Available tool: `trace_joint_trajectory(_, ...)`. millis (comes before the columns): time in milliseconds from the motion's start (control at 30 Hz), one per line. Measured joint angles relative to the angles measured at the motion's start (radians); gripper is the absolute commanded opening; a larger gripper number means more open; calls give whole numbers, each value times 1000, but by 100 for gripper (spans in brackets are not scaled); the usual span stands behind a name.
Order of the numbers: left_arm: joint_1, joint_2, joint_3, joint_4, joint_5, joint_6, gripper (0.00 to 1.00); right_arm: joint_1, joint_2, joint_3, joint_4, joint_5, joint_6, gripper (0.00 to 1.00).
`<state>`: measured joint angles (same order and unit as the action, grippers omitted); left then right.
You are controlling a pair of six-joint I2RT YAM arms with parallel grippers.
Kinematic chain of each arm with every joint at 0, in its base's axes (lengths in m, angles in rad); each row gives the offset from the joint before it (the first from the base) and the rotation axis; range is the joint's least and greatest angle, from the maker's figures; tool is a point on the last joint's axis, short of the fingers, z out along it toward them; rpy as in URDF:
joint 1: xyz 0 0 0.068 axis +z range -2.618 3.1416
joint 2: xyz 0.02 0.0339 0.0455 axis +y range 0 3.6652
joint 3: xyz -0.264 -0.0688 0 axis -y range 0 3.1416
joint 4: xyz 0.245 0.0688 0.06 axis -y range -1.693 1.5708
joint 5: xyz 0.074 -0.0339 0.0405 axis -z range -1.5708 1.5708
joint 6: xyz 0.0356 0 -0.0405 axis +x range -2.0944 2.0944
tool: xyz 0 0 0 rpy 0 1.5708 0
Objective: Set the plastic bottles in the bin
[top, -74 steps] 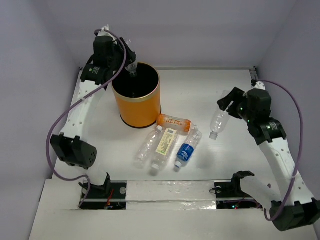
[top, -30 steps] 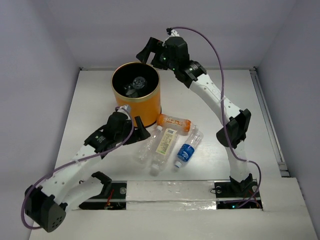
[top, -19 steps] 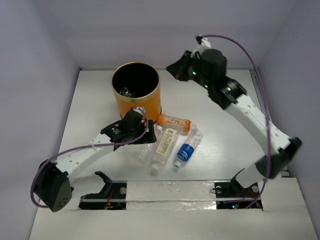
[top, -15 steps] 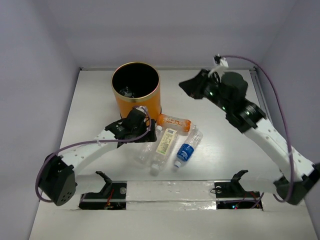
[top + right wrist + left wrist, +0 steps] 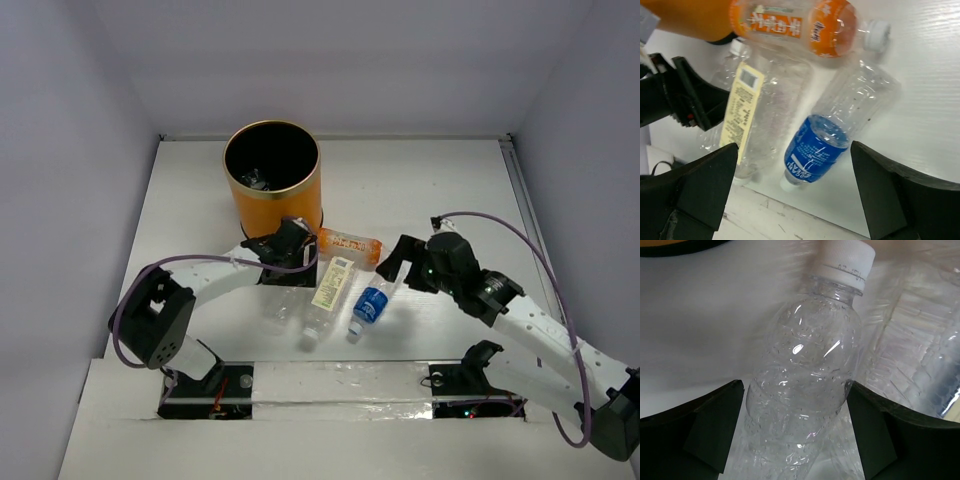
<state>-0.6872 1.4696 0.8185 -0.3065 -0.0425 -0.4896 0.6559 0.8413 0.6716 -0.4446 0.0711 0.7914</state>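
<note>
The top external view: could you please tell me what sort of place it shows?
Probably a robotics test cell: a white table boxed in by plain walls, two bolted arms, an orange bin and plastic bottles.

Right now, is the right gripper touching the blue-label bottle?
Apart. Right wrist view: right gripper open, fingers wide of the blue-label bottle, table showing between.

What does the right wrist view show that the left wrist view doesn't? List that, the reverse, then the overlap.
Right wrist only: the orange bottle and the blue-label bottle. Left wrist only: droplets inside the unlabelled bottle and print on its white cap, with the left hand astride it. Both: the white table.
</note>
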Motion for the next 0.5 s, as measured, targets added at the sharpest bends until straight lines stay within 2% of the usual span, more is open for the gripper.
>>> trace_joint_trajectory(67,0,12,0,6,0,0,72,0,23,-1,-13,23,23,100)
trace_joint_trajectory(200,0,9,-1,16,5,-5,54,0,112,-2,-11,53,63,100)
trace_joint_trajectory(333,-1,-58,-35,21,15,-22,47,0,225,-9,16,57,86,100)
trace_joint_trajectory(500,-17,-237,-64,-38,31,-63,45,0,360,-23,67,57,104,100)
